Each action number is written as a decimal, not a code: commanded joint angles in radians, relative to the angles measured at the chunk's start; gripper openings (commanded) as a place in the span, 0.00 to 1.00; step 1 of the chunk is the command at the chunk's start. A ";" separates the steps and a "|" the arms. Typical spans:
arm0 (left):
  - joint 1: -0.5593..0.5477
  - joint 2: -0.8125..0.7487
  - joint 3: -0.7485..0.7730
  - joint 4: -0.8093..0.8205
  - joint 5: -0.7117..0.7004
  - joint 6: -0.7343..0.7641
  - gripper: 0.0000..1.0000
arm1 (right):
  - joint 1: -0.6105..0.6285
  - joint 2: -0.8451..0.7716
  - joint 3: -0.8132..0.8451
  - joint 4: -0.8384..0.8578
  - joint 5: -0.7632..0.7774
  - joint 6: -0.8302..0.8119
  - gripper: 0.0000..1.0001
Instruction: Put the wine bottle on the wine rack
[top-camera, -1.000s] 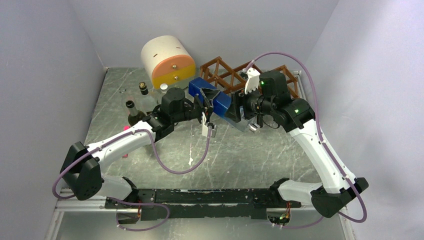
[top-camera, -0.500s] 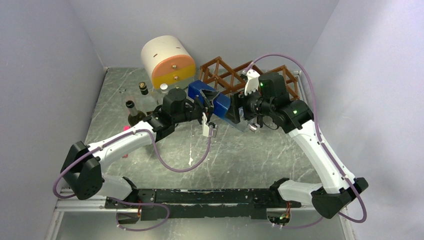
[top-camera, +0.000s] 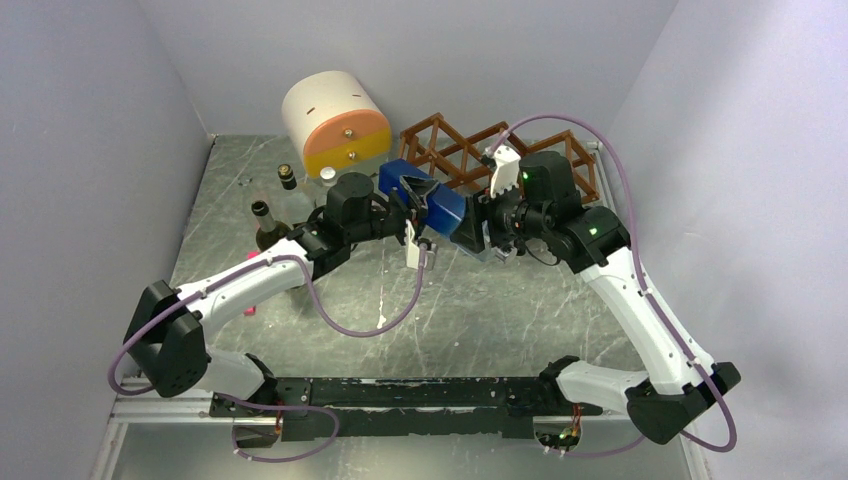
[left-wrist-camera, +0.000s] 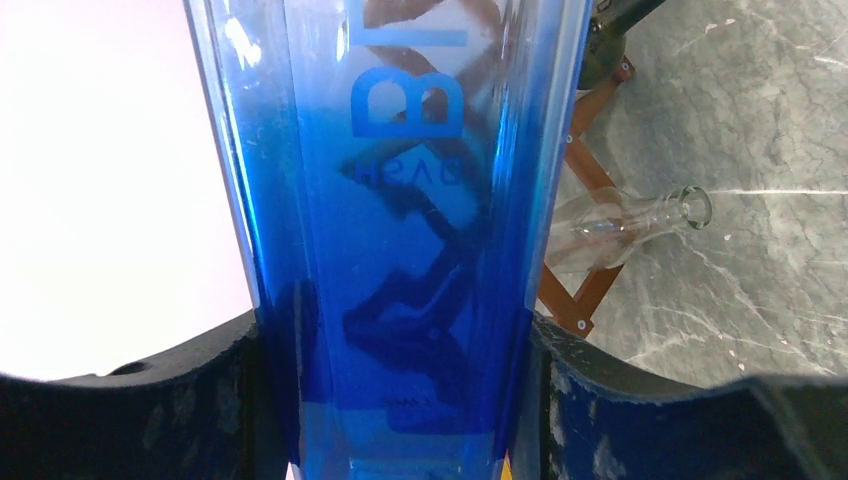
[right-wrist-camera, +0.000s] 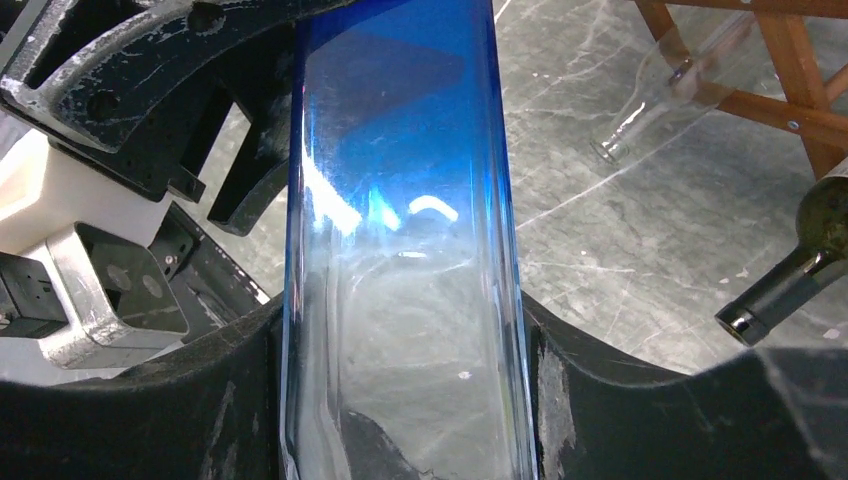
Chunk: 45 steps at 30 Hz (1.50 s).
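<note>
- Top view: the blue wine bottle (top-camera: 440, 207) sits just in front of the wine rack (top-camera: 455, 150). The left gripper (top-camera: 414, 192) pinches one end and the right gripper (top-camera: 480, 225) the other. If the arms pull unevenly, the bottle could twist loose.
- Left wrist: the jaws press both sides of the glass (smooth, likely slippery). A clear bottle (left-wrist-camera: 625, 222) lies in the rack, and a careless swing could knock it.
- Right wrist: these jaws also seem clamped on the bottle. A dark bottle (right-wrist-camera: 790, 265) pokes out nearby and could be struck during insertion.
</note>
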 joint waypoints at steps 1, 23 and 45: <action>-0.002 -0.032 0.076 0.223 0.026 -0.049 0.10 | -0.005 -0.017 -0.016 0.078 0.031 0.023 0.17; -0.011 -0.213 -0.173 0.471 -0.177 -0.578 0.99 | -0.005 -0.169 -0.096 0.275 0.289 0.082 0.00; -0.010 -0.433 -0.195 -0.010 -0.454 -1.601 0.94 | -0.006 -0.274 -0.462 0.507 0.227 0.112 0.00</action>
